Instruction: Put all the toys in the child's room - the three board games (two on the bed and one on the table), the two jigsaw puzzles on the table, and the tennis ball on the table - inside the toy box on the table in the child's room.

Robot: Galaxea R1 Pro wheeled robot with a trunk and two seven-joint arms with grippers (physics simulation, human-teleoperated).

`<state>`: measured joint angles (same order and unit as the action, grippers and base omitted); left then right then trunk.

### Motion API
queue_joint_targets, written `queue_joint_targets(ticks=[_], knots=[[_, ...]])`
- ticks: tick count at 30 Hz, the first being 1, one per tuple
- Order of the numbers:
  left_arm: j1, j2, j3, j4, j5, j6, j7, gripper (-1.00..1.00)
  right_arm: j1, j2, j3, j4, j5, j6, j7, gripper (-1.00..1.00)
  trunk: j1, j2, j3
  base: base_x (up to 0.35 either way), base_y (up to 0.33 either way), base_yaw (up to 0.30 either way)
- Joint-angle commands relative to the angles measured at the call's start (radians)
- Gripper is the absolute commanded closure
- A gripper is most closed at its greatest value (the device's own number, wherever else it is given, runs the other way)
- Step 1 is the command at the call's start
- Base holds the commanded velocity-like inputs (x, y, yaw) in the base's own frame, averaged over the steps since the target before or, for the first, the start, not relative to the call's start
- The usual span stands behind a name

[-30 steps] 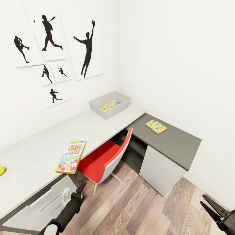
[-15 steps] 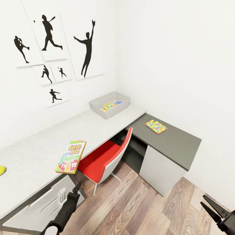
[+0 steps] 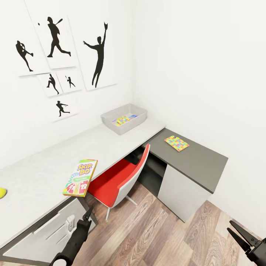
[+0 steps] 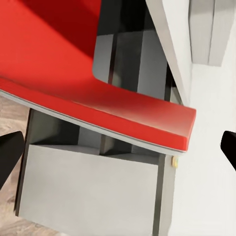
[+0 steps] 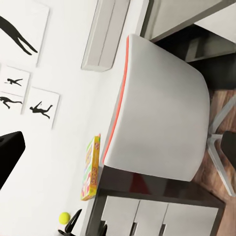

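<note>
Just above the left claw (image 3: 88, 213), Skip-Bo board game (image 3: 80, 177) lying flat at the table (image 3: 44, 173) edge.
Both claws spread and empty, right claw (image 3: 236, 231) low and well apart. Probably reaching for the game; next, lifting up onto it, then carrying farther along to the toy box (image 3: 124, 118). Jigsaw puzzle (image 3: 176, 143) and tennis ball (image 3: 2, 192) left waiting.

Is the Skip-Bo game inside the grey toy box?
No, the Skip-Bo game lies on the pale desk top, far from the toy box.

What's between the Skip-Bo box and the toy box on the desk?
Bare pale desktop in the head view; nothing lies between the Skip-Bo box and the toy box.
</note>
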<state>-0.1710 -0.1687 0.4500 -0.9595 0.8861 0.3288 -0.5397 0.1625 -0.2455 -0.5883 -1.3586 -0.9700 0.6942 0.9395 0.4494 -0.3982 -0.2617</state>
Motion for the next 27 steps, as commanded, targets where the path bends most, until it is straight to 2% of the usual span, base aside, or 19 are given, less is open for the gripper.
queue_joint_targets(ticks=[1,11,15,17,23,27], knots=[[-0.001,-0.001,0.003,0.0,0.007,0.006,-0.002,-1.0,0.0,0.0,0.0,-0.001,-0.006,0.005,-0.001,-1.0,0.001,-0.002,-0.002,0.0,0.0,0.0],[-0.003,-0.003,-0.005,0.001,0.011,-0.105,0.007,-1.0,0.0,0.005,0.004,-0.002,-0.005,0.001,-0.009,-1.0,0.001,-0.002,-0.002,0.0,0.0,0.0],[-0.005,-0.003,-0.008,0.002,0.012,-0.128,0.013,-1.0,0.0,0.01,0.009,-0.001,0.001,-0.003,-0.012,-1.0,0.001,-0.002,-0.002,0.0,0.0,0.0],[-0.007,-0.003,-0.008,0.003,0.013,-0.13,0.02,-1.0,0.0,0.011,0.01,-0.001,0.014,-0.01,-0.013,-1.0,0.001,-0.002,-0.002,0.0,0.0,0.0],[-0.009,-0.006,-0.009,0.014,0.014,-0.133,0.056,-1.0,0.0,0.013,0.014,-0.001,0.096,-0.028,-0.015,-1.0,0.001,-0.002,-0.002,0.0,0.0,0.0],[-0.011,-0.006,-0.01,0.031,0.014,-0.134,0.068,-1.0,-0.001,0.014,0.014,-0.001,0.117,-0.031,-0.017,-1.0,0.001,-0.002,-0.002,0.0,0.0,0.0]])
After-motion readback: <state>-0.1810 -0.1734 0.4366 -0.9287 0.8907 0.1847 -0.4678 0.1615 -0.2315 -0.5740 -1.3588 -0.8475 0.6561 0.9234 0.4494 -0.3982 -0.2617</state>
